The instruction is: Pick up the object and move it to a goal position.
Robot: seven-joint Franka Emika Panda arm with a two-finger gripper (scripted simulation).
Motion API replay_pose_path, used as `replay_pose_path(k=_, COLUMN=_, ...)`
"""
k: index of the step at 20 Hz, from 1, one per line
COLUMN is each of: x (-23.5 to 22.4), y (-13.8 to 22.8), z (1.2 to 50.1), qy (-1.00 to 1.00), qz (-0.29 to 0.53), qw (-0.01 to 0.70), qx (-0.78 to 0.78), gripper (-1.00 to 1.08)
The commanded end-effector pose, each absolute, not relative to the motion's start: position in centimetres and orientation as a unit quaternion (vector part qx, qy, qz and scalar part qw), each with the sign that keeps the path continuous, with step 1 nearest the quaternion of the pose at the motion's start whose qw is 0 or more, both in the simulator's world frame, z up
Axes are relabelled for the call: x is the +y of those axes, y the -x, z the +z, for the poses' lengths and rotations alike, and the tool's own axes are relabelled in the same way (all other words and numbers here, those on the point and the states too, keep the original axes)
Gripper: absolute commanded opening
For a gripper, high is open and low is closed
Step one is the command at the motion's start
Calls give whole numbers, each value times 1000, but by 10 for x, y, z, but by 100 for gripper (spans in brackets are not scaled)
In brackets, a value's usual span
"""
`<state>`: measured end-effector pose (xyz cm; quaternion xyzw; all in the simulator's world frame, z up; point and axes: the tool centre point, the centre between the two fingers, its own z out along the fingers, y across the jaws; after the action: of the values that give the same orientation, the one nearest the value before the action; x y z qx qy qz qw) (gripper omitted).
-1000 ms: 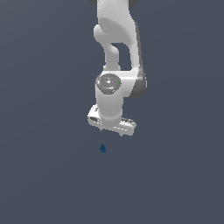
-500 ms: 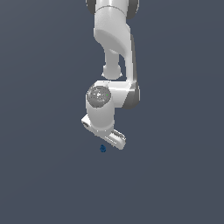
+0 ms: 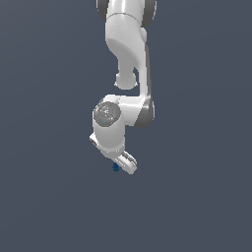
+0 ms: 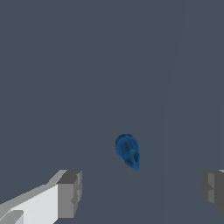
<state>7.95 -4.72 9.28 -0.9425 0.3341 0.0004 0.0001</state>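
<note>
Object (image 4: 127, 151) | lying between spread, empty fingers (image 4: 70, 192), not gripped | advise: centre over lump, lower squarely, then close.

The glossy white, rounded robot arm (image 3: 129, 44) has smooth tubular links, dark grey bands at its joints, and a round grey cap (image 3: 107, 114) on the wrist housing. The white gripper (image 3: 124, 163) carries blocky grey finger pads (image 4: 70, 193) with ridged faces.

Open space surrounds the end effector (image 4: 140, 192); only the object (image 4: 127, 151) lies ahead.
</note>
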Motion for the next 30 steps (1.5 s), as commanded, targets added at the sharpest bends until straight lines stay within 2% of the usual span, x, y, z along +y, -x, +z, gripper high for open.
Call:
replay_pose_path(k=1, x=-47, y=-79, z=93, qy=943, qz=0, qw=0, qx=334, gripper=100)
replay_pose_path(k=13, x=-48, y=-79, z=47, qy=942, qz=0, qw=0, qx=336, gripper=100)
replay_pose_path(k=19, x=-47, y=-80, z=43, qy=942, qz=0, qw=0, qx=336, gripper=100)
replay_pose_path(k=20, x=-47, y=-80, z=43, qy=942, qz=0, qw=0, qx=336, gripper=-100)
replay_pose_path(k=30, x=-47, y=-80, z=43, qy=942, qz=0, qw=0, qx=336, gripper=-100)
